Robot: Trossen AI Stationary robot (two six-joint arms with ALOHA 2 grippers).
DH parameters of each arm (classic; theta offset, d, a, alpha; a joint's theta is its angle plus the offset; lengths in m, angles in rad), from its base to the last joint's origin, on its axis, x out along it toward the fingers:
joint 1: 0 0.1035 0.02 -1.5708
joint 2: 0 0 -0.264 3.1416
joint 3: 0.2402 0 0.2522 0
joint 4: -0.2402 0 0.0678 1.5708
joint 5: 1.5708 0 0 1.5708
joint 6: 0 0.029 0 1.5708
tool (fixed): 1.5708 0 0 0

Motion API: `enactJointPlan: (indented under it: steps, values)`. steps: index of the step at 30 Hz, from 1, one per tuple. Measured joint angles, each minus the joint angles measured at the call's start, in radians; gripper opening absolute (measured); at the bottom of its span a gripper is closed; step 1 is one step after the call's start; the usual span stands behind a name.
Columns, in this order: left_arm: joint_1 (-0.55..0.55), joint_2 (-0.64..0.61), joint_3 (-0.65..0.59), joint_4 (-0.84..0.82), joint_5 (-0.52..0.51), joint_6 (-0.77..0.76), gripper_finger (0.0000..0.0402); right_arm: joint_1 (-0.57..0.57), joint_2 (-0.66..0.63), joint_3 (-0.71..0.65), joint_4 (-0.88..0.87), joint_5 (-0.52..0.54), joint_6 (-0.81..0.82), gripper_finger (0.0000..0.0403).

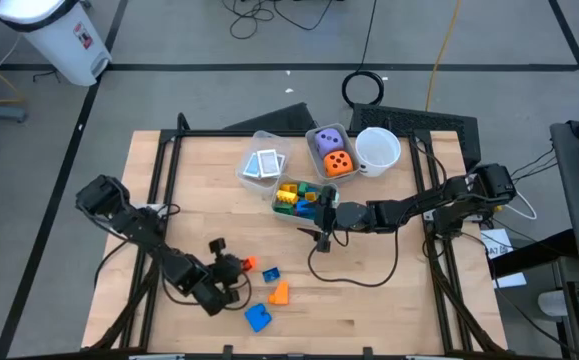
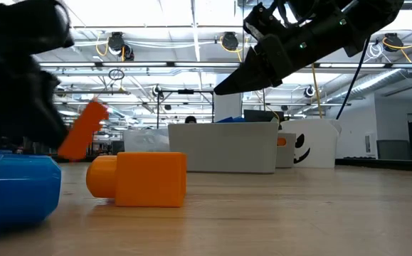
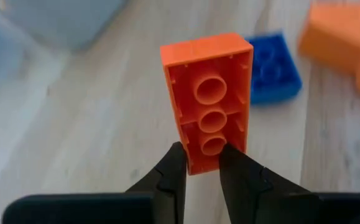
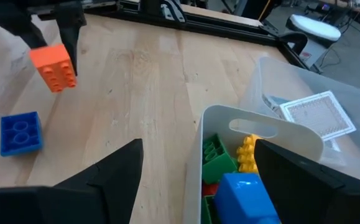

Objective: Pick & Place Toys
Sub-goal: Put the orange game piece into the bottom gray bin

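An orange block [image 3: 207, 99] is held clear of the desk [image 1: 389, 310] by the left gripper [image 3: 199, 163], whose fingers [image 3: 170, 177] are clamped on one short end of the block; its hollow underside with three round tubes is turned toward the left wrist camera. In the high view this gripper [image 1: 231, 268] is seen near the front left of the desk, with the orange block [image 1: 248, 264] at its tip. Three loose blocks are seen on the desk just beside it: a small blue block [image 1: 270, 273], an orange block with a round peg [image 1: 279, 292] and a larger blue block [image 1: 258, 317].

The right gripper [image 1: 323, 212] is held above the middle of the desk, just beside a clear bin [image 1: 277, 205] filled with green, yellow, blue and red blocks [image 4: 232, 168]; its fingers [image 4: 105, 174] are set wide apart and nothing is held between them. Behind this bin, a second bin with white patterned cards [image 1: 263, 164] and a third with a purple die [image 1: 328, 141] and an orange die [image 1: 339, 163] are seen, next to a white cup [image 1: 377, 149].
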Motion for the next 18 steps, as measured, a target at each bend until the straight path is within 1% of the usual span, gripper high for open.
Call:
enactJointPlan:
  steps: [4,9,11,13,18]
  values:
    - [0.058,0.000,0.001,0.142,-0.054,0.174,0.0076,0.006,-0.032,-0.001,-0.013,0.001,-0.022,0.0281]
    - [0.151,-0.001,0.002,0.371,-0.111,0.475,0.0076,0.021,-0.069,0.000,0.001,-0.001,0.025,0.0281]
    - [0.194,-0.002,0.002,0.456,-0.112,0.589,0.0076,0.030,-0.069,0.000,0.009,-0.001,0.060,0.0281]
    - [0.236,-0.002,0.003,0.525,-0.111,0.671,0.0076,0.040,-0.068,0.000,0.027,-0.003,0.100,0.0281]
    - [0.318,-0.002,0.003,0.673,-0.105,0.844,0.0076,0.046,-0.068,0.000,0.066,-0.079,0.134,0.0281]
